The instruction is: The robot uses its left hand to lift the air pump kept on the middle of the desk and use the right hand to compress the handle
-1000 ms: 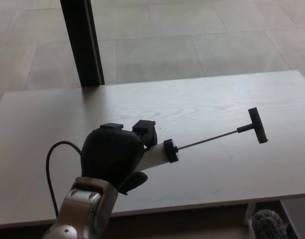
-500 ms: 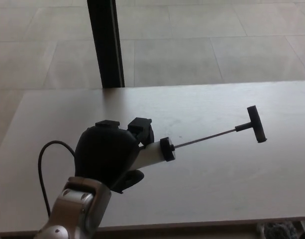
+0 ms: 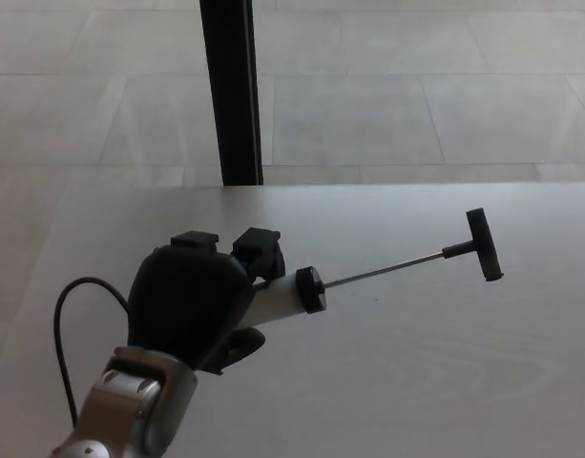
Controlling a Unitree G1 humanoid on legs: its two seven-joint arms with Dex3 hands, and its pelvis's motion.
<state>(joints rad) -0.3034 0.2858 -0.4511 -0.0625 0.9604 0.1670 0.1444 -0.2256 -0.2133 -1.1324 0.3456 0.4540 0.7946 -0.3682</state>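
1. Air pump [image 3: 284, 298] was held above the table [image 3: 445, 382], long axis running right and slightly up, rod extended, T-handle [image 3: 483, 244] at far right.
2. Left hand [image 3: 192, 305] reached in from lower left, fingers clamped around the white barrel.

The small air pump with a white cylindrical barrel [image 3: 278, 302] and black end cap lies tilted above the pale wooden counter [image 3: 445, 382], its thin metal rod fully extended up and right to a black T-shaped handle [image 3: 483, 244].
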